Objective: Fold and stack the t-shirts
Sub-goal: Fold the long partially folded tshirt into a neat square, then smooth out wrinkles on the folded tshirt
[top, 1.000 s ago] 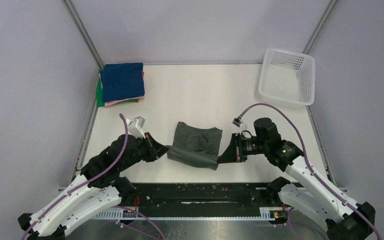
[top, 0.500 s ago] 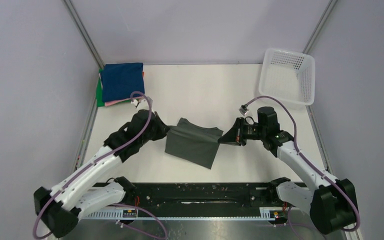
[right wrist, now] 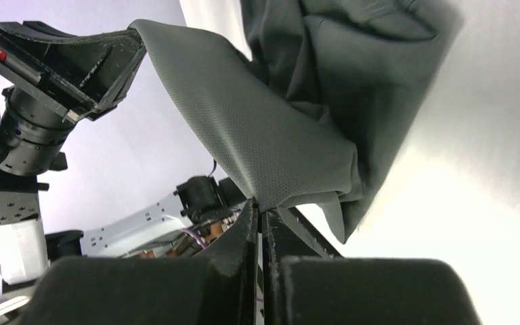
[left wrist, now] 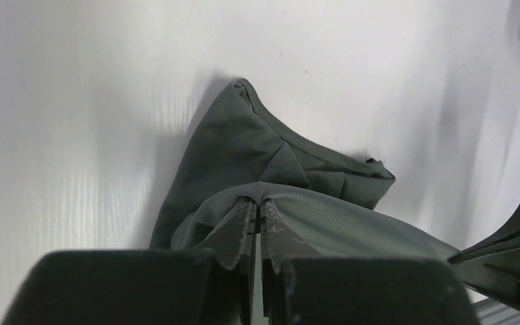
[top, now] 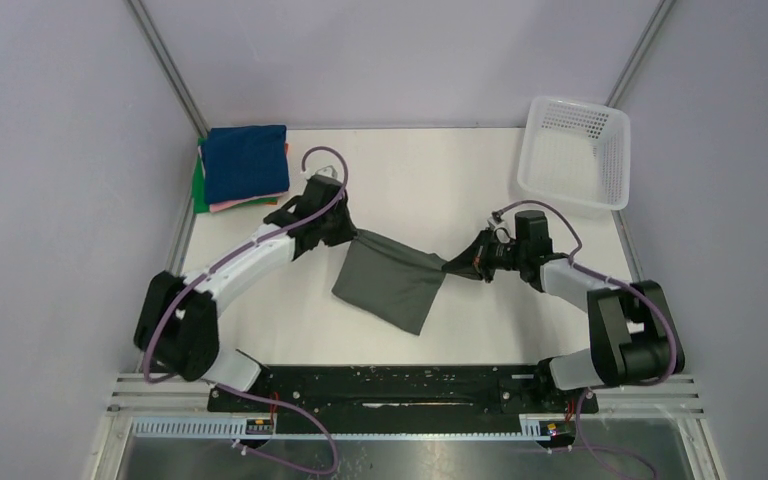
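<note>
Shirt [top: 392, 288]: light, limp cloth, sags mid-span. Left pincer [top: 353, 236] and right pincer [top: 459, 267] each pinch one upper corner. Corners look the best hold.

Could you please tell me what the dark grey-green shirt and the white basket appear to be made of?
The dark grey-green shirt: soft matte cloth, possibly a synthetic sports knit; it hangs in folds and shows a fine pinhole texture up close. The white basket: probably rigid plastic, faintly glossy; its walls are a regular moulded lattice under a smooth rim.
</note>
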